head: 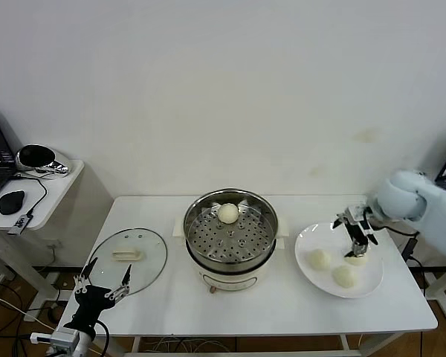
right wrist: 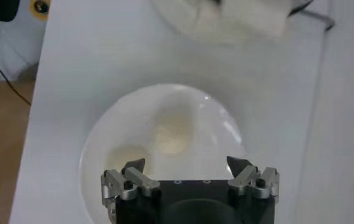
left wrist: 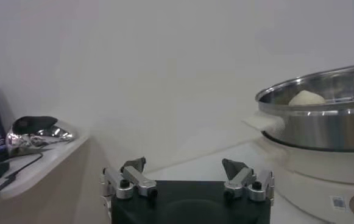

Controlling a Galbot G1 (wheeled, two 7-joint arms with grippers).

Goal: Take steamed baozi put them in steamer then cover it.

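The steamer (head: 230, 242) stands mid-table with one baozi (head: 228, 213) on its perforated tray; both also show in the left wrist view, the steamer (left wrist: 323, 119) and the bun (left wrist: 306, 97). Three baozi (head: 320, 259) (head: 344, 276) (head: 356, 259) lie on a white plate (head: 312, 236) at the right. My right gripper (head: 359, 245) hangs open and empty just above the rightmost bun. In the right wrist view the gripper (right wrist: 186, 164) is over the plate (right wrist: 219, 134), with two buns (right wrist: 172, 133) (right wrist: 128, 157) showing. The glass cover (head: 145, 249) lies flat left of the steamer. My left gripper (head: 104, 277) is open at the table's front left edge.
A side table (head: 44, 195) at the far left holds a laptop, a mouse (head: 11, 201) and a shiny headset. A wall runs close behind the table. The right arm (head: 424, 204) reaches in from the right edge.
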